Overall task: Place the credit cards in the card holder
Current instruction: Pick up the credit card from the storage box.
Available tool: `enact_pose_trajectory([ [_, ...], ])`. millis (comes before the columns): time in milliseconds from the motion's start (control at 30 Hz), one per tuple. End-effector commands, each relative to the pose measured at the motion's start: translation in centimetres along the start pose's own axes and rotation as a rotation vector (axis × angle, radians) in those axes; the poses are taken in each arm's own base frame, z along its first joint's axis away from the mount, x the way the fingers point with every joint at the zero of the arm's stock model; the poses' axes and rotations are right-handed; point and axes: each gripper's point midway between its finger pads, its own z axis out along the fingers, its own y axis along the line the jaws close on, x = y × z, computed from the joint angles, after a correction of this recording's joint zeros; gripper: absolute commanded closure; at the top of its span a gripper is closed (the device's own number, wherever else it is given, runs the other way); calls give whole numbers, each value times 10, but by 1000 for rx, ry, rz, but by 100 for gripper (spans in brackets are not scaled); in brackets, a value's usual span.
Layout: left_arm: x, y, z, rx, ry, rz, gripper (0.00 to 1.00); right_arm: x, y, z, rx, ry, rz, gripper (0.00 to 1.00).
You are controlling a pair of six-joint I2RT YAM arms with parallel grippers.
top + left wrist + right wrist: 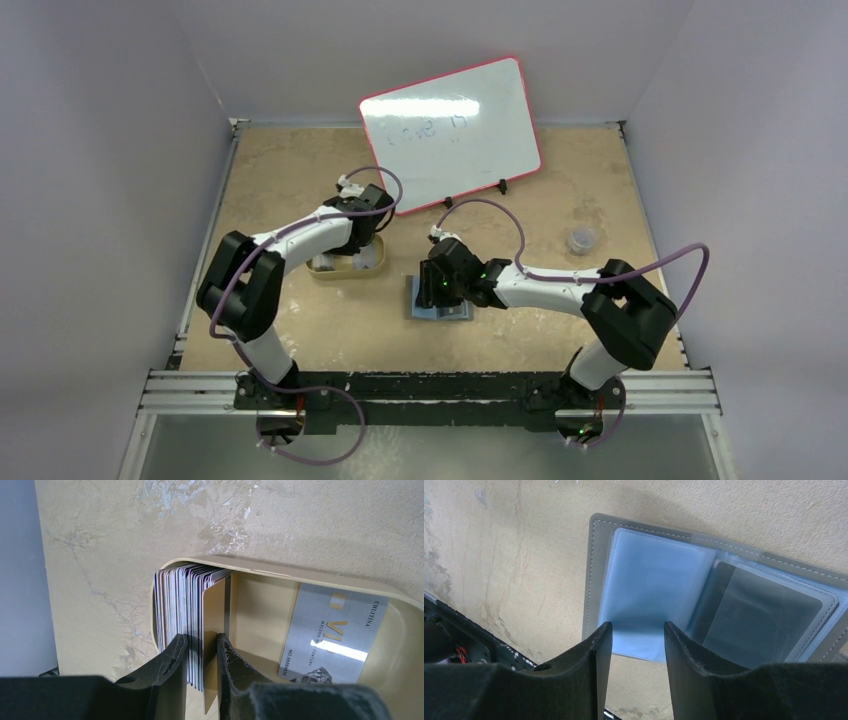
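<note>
From above, your left gripper is sitting down in the gold tin, while your right gripper is hovering over the open card holder.

At the left wrist, the fingers are pinching a few credit cards from the upright stack, and a silver card is lying off to their right.

At the right wrist, the fingers are standing parted and released, with the holder's blue-grey pocket lying just ahead and beneath them.

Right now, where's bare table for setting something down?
Bare: near-edge strip in front of the card holder; right side around the small cup. Crowded: the middle, left pincer on credit cards in the tin, right pincer over that holder.
</note>
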Motion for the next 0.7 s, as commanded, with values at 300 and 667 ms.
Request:
enact_pose_trajectory([
  [300,-13,-5,-4,37,-6,-22,82,-7,12,0,-32,-20,-5,55],
  [667,-15,4,-7,12,-23,-23,80,-5,11,0,-31,-16,0,55],
])
